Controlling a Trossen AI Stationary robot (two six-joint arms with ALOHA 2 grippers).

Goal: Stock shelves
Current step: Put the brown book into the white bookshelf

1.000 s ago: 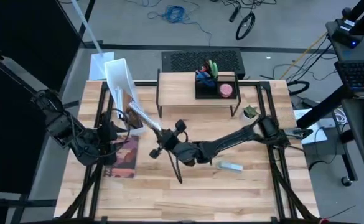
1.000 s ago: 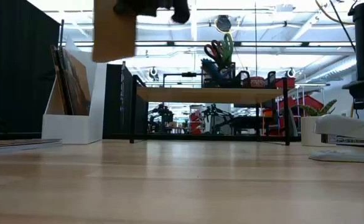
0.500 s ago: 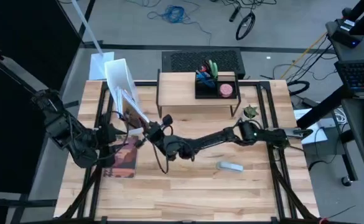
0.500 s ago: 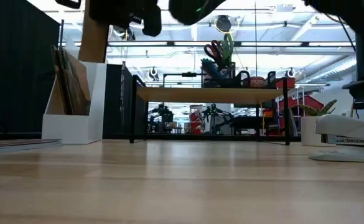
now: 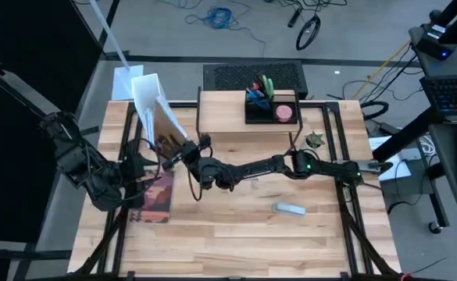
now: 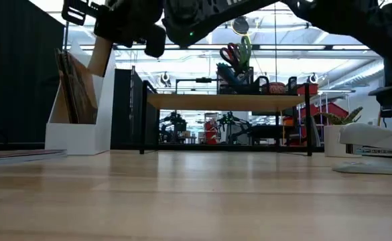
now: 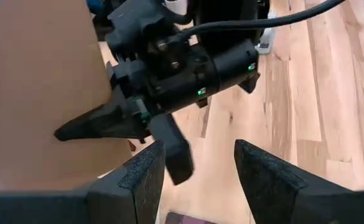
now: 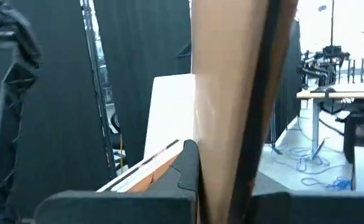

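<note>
My right gripper [image 5: 187,151] reaches across the table to the tall white file box [image 5: 151,105] at the far left. It is shut on a flat brown board [image 6: 102,57]. The board slants over the box's open top, where other flat items [image 6: 75,90] stand. My left gripper [image 7: 200,180] waits open just near of the box, at the table's left [image 5: 140,168]. It touches nothing. The shelves [image 5: 228,117], a light-wood top on black legs, stand at the far middle. A black organizer tray [image 5: 271,109] sits on them. My right gripper pinches the brown board between its two fingers, one on each flat face [image 8: 216,155]. The fingers [image 7: 88,127] come from the table's right side. The board is lifted clear of the table and tilted. Its lower end [image 6: 96,70] is at the box's top; whether it touches, I cannot tell.
A dark red book [image 5: 158,195] lies flat on the table at the left, beside my left arm. A stapler [image 5: 289,208] lies right of the middle. A small plant [image 5: 314,140] stands by the shelves' right legs. The nearest part of the table [image 5: 236,242] is bare wood.
My right gripper has gone toward the table's left and far edges, up to the white file box, carrying the brown board. The board hung nearly upright a second ago. It now leans with its lower end at the box's top.
</note>
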